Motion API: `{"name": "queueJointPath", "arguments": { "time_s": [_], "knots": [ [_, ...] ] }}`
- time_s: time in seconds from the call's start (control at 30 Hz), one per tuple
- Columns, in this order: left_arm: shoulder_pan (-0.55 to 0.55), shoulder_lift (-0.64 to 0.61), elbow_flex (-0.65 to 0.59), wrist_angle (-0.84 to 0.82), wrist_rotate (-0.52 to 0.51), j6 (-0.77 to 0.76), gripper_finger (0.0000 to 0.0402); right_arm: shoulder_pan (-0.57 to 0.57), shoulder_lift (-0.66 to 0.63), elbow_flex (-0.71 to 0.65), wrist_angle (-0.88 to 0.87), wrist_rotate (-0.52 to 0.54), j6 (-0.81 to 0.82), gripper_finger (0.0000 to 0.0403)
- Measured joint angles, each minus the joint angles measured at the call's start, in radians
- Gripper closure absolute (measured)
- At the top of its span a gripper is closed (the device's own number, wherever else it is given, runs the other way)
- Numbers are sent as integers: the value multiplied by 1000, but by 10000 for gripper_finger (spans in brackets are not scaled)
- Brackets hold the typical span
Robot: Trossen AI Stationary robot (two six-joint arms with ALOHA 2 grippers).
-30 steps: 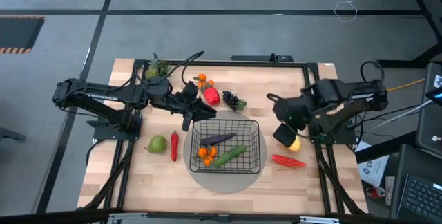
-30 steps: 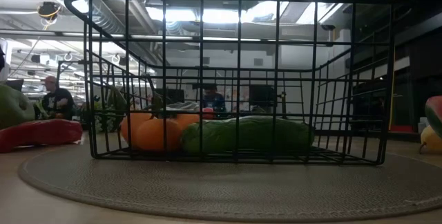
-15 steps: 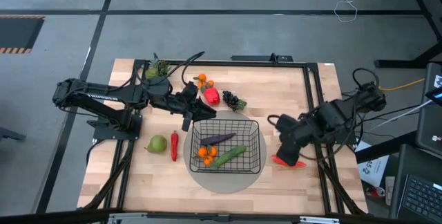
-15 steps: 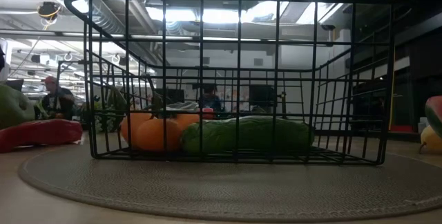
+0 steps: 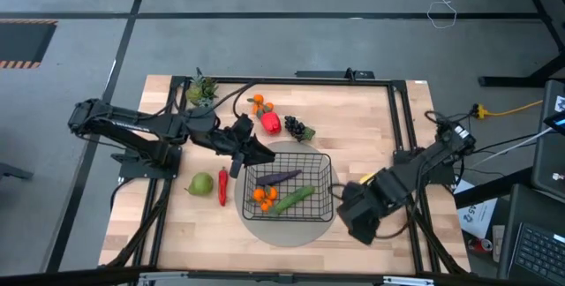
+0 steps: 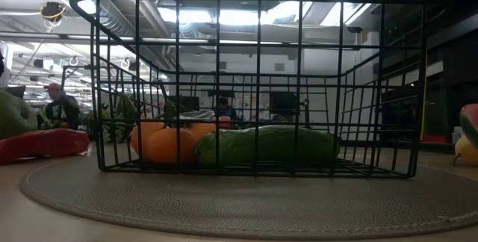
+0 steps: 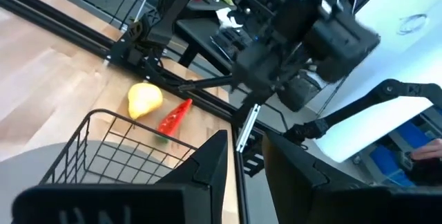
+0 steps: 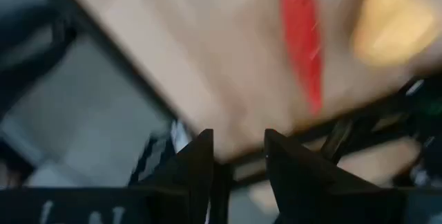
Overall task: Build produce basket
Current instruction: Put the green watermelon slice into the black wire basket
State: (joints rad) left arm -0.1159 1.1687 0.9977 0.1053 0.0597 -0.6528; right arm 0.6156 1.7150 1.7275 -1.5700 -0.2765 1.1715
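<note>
The black wire basket (image 5: pixel 291 187) stands on a grey round mat (image 5: pixel 287 229). It holds a purple eggplant (image 5: pixel 276 177), oranges (image 5: pixel 262 196) and a green cucumber (image 5: pixel 294 199). My left gripper (image 5: pixel 265 155) hovers level over the basket's far left corner, open, with nothing between its fingers (image 7: pixel 207 172). My right gripper (image 5: pixel 357 217) hangs right of the basket near its near right corner, pointing steeply down, open and empty (image 8: pixel 238 158). Below it on the wood lie a red chili (image 8: pixel 302 37) and a yellow fruit (image 8: pixel 390 20), which also show in the left wrist view: fruit, chili.
Left of the basket lie a green fruit (image 5: pixel 201 183) and a second red chili (image 5: pixel 222 186). Beyond it are a red pepper (image 5: pixel 270 123), dark grapes (image 5: pixel 298 129), small oranges (image 5: pixel 258 104) and a leafy sprig (image 5: pixel 201 87). A black frame rail (image 5: pixel 402 136) edges the table.
My right gripper has swung toward the table's near edge and down, tipping further downward. It has gone from beside the yellow fruit, over the red chili, to the basket's near right corner. Its fingers have stayed apart. No produce has moved.
</note>
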Motion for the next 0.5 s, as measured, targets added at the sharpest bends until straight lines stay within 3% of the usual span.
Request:
{"name": "queueJointPath", "arguments": {
  "time_s": [0.13, 0.33, 0.4, 0.5],
  "knots": [
    [-24, 0, 0, -2, -10, 0, 315, 48, 17, 0, -1, -122, -27, 272],
    [-39, -13, 0, -24, 36, 0, 315, 170, -12, 0, 0, -123, 3, 272],
    [-46, -21, 0, -23, 36, 0, 315, 227, -39, 0, -1, -101, 11, 272],
    [-53, -25, 0, -18, 28, -1, 315, 297, -76, 0, -3, 53, 95, 272]
  ]
}}
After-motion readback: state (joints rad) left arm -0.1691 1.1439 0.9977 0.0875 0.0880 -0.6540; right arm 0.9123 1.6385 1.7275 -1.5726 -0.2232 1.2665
